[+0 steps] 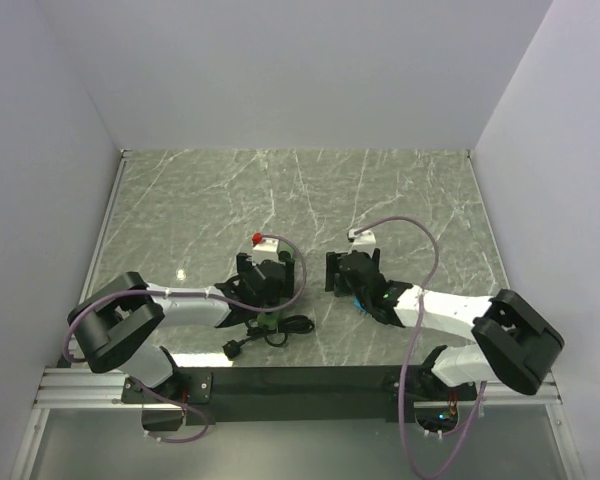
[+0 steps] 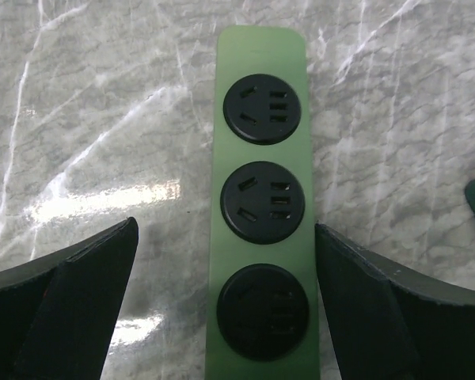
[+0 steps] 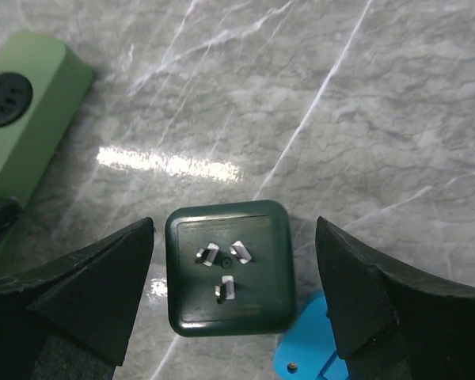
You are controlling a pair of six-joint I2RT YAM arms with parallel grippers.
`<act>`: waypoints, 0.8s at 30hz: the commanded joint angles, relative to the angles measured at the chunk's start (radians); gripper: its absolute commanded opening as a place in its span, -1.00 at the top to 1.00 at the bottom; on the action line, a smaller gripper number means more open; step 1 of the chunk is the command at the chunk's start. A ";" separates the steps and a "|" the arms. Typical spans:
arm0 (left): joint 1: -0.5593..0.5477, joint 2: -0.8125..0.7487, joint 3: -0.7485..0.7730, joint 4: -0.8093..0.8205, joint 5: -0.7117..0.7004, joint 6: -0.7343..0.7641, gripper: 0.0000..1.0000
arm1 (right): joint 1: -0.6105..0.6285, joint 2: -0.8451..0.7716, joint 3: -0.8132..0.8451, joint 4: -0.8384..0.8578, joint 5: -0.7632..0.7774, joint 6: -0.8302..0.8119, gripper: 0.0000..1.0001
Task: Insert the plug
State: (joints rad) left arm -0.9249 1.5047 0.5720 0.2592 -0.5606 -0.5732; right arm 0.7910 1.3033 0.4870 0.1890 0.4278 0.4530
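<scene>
A dark green square plug [image 3: 228, 269] lies on the marble with its three metal prongs facing up. My right gripper [image 3: 234, 222] hangs open over it, one finger on each side, neither touching. The light green power strip [image 2: 261, 174] has three round black sockets [image 2: 263, 203] in a row. My left gripper [image 2: 226, 225] is open astride the strip's middle; the right finger [image 2: 364, 293] is close against the strip's edge, the left finger stands well off. In the top view both grippers [image 1: 263, 280] [image 1: 348, 270] point down side by side mid-table and hide the plug.
A bright blue piece [image 3: 305, 352] lies beside the plug's lower right corner. The strip's black cable [image 1: 270, 335] coils on the table near the left arm. The strip's far end [image 3: 20, 119] shows left of the right gripper. Grey walls enclose the table.
</scene>
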 commanded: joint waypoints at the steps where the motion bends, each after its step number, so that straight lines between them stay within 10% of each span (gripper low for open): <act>1: -0.005 0.005 0.017 0.075 0.021 0.004 -0.92 | 0.030 0.062 0.070 -0.020 0.069 0.000 -0.76; 14: -0.005 0.126 0.080 0.126 0.021 0.049 -0.26 | 0.040 0.152 0.151 -0.062 0.107 -0.010 -0.18; 16: -0.005 0.138 0.100 0.135 0.021 0.058 0.12 | 0.037 0.172 0.185 -0.074 0.133 -0.025 0.09; 18: -0.005 0.147 0.114 0.141 0.011 0.059 0.91 | 0.031 0.182 0.206 -0.079 0.137 -0.036 0.24; 24: -0.003 0.170 0.138 0.193 0.001 0.088 0.96 | -0.041 0.146 0.240 -0.034 0.057 -0.068 0.40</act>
State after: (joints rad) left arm -0.9257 1.6611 0.6617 0.3607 -0.5369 -0.5083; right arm 0.7891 1.4891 0.6827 0.1040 0.5018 0.4133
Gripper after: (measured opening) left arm 0.530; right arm 0.681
